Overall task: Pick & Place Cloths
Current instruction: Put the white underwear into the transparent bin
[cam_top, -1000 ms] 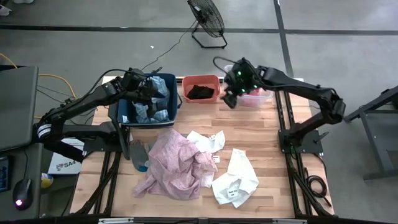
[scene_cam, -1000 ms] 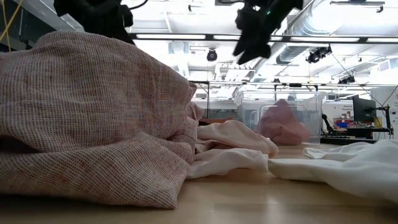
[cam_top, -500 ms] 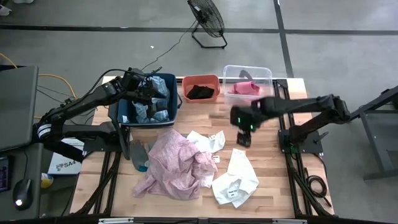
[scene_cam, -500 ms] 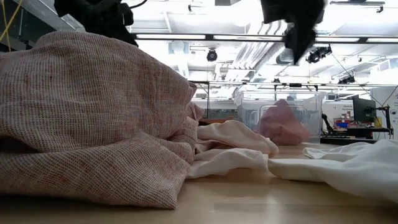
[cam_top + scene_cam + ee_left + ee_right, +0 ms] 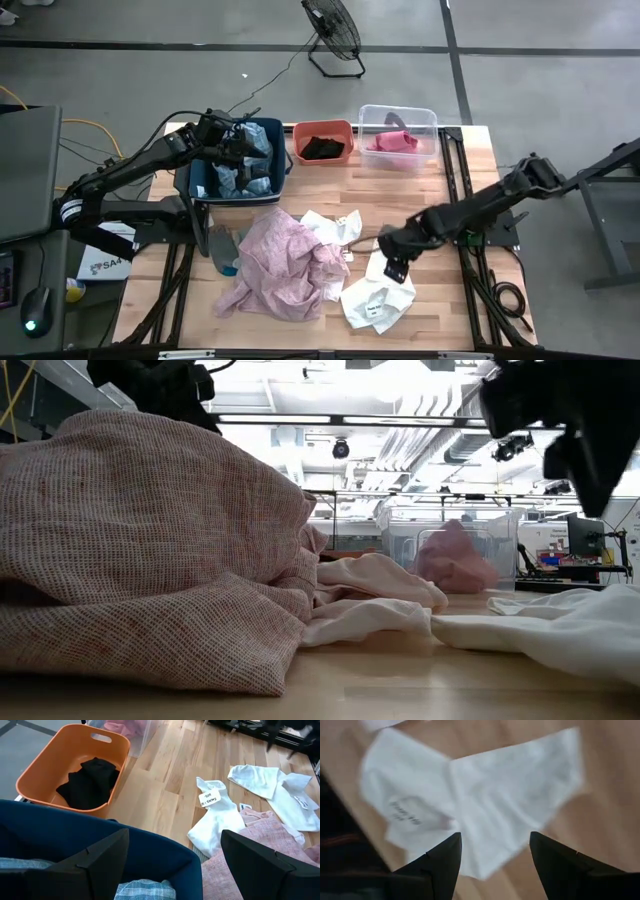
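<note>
Directly beneath the open right hand (image 5: 396,268), the white cloth (image 5: 380,290).

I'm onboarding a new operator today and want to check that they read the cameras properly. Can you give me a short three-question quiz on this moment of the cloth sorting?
1. True or false: the right hand is holding a cloth.
2. Which bin holds the black cloth? A) blue bin B) orange bin C) clear bin
3. Fill in: the right hand hovers over the ____ cloth.

Key
1. False. Its fingers are apart and empty above the white cloth.
2. B. It lies in the orange bin; the clear bin holds a coral pink cloth, and the left hand sits open over the blue bin.
3. white
</note>
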